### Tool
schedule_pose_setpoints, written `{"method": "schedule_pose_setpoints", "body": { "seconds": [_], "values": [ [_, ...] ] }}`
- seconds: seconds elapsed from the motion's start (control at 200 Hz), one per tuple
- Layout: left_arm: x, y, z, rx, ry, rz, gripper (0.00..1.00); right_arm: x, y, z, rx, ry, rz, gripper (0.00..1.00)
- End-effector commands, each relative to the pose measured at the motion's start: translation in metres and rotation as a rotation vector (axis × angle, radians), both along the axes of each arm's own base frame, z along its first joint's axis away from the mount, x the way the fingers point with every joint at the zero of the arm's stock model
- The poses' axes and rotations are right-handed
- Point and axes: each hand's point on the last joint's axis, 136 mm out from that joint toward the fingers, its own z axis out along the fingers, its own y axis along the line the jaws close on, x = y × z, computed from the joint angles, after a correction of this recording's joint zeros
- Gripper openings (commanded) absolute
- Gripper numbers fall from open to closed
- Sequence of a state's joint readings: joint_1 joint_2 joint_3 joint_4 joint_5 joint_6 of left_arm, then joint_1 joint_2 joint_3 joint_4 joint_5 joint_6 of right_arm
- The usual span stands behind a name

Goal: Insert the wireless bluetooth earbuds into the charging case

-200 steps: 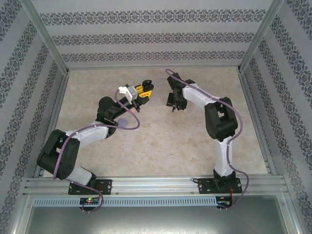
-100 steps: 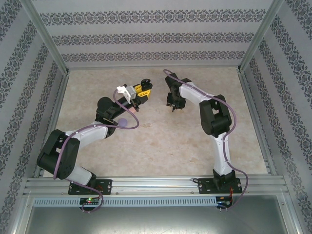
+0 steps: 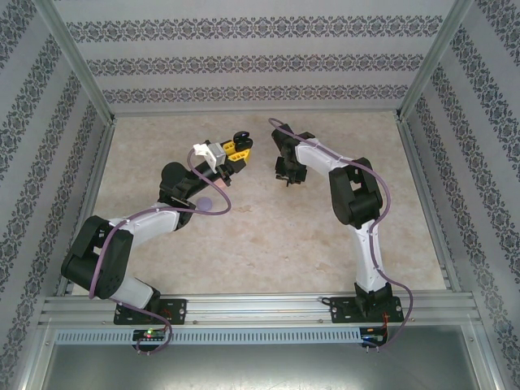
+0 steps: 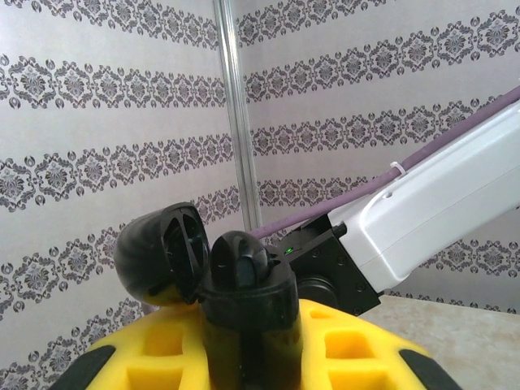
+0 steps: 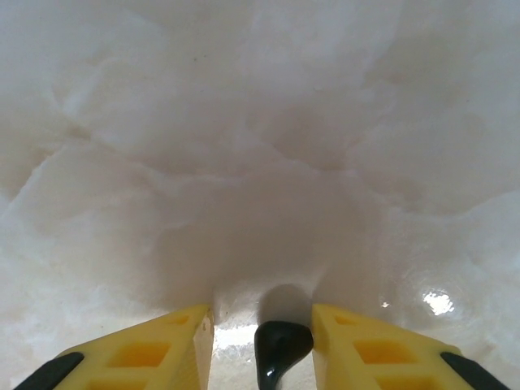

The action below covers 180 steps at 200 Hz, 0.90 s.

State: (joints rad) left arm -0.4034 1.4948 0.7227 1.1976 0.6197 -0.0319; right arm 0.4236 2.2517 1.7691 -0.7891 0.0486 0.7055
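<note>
My left gripper (image 3: 236, 147) is raised above the table, shut on a black charging case (image 4: 244, 321). The case stands upright between the yellow fingers (image 4: 357, 349), its lid (image 4: 158, 252) flipped open to the left. A black earbud (image 4: 236, 260) sits in its top. My right gripper (image 3: 288, 175) is down at the table surface, open. A black earbud (image 5: 282, 343) lies between its yellow fingers (image 5: 162, 341), close against the right one, with a gap to the left one. The purple and pinkish buds are out of view.
A pale purple round thing (image 3: 206, 205) lies on the beige tabletop (image 3: 268, 236), partly under my left forearm. Patterned walls and metal posts close in the table on three sides. My right arm's white link (image 4: 439, 211) hangs just beyond the case.
My right arm has shifted a little to the left and farther back, with its gripper still low. My left gripper with the case has barely moved.
</note>
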Motion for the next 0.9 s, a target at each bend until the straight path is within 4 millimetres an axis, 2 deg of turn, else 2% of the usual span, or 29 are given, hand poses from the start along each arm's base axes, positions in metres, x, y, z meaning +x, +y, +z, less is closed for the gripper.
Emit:
{"method": "schedule_pose_setpoints", "body": {
  "seconds": [0.0, 0.215, 0.55, 0.704, 0.894],
  "values": [
    [-0.006, 0.008, 0.016, -0.037, -0.054, 0.001, 0.0, -0.006, -0.002, -0.009, -0.033, 0.023, -0.008, 0.36],
    [-0.006, 0.008, 0.016, -0.036, -0.05, 0.001, 0.0, -0.005, -0.008, -0.018, -0.042, 0.038, -0.023, 0.35],
    [-0.007, 0.007, 0.017, -0.027, -0.044, -0.003, 0.0, -0.004, -0.011, -0.019, -0.023, 0.02, -0.021, 0.21],
    [-0.008, 0.006, 0.017, -0.026, -0.033, -0.015, 0.0, -0.002, -0.011, -0.003, 0.008, -0.04, -0.012, 0.17],
    [-0.011, 0.005, 0.023, -0.025, -0.035, -0.03, 0.0, 0.004, -0.011, 0.045, 0.063, -0.18, 0.003, 0.16]
  ]
}}
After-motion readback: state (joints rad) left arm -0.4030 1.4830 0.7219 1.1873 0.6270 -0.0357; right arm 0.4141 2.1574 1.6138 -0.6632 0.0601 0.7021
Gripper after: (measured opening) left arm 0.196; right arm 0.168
